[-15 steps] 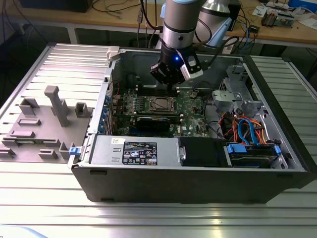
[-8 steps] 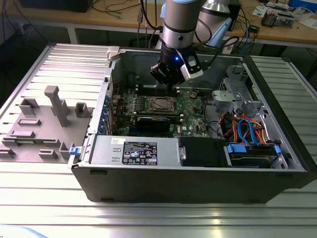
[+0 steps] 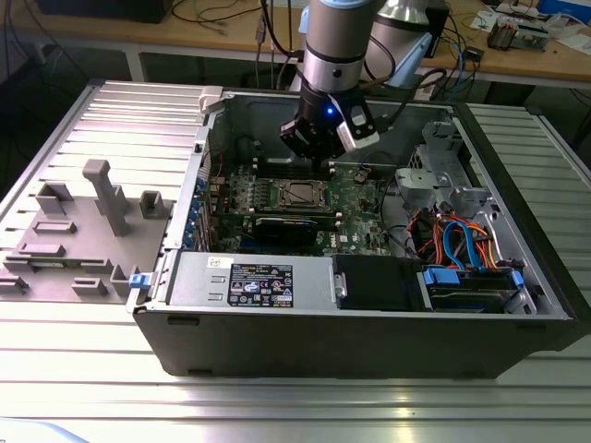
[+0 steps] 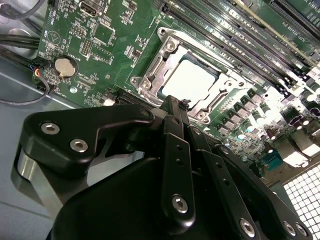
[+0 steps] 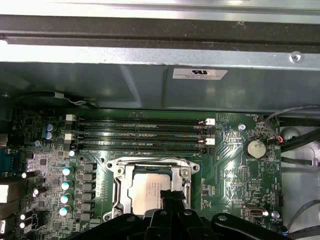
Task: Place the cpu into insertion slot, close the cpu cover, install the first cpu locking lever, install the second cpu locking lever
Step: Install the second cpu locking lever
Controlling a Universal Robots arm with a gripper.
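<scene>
Second wrist view: cpu (image 4: 192, 80) seated in slot (image 4: 150, 67), pale metal top exposed through the large opening of cover (image 4: 212, 102). Cover lying flat over the socket, framing the chip on all sides; judged closed. First wrist view: same arrangement, cpu (image 5: 145, 192) square within cover (image 5: 120, 172), both near the middle of board (image 5: 230, 165), just beside the row of memory slots (image 5: 140, 134) toward the board's far edge.

Gripper (image 4: 175, 106) poised directly above the socket's near edge, close to the cover frame. Fingers (image 4: 175, 150) drawn together to a narrow tip, nothing visible between them; judged closed and empty. Contact between tip and cover or lever: cannot be told from these views. In the first wrist view, gripper (image 5: 170, 196) overlapping the cpu's near corner in line of sight.

Exterior view: gripper (image 3: 323, 152) lowered into case (image 3: 369, 341), over the board's far half, socket with cover (image 3: 297, 193) just below. Black card (image 3: 294, 228) beside the socket toward the case's near wall; cables (image 3: 457, 245) at the exterior view's right.

Progress, as judged: placement done, cover apparently down. Lever state not clearly readable; thin rods along the socket's sides hard to distinguish as latched or free. Lever steps taken as still in hand.
</scene>
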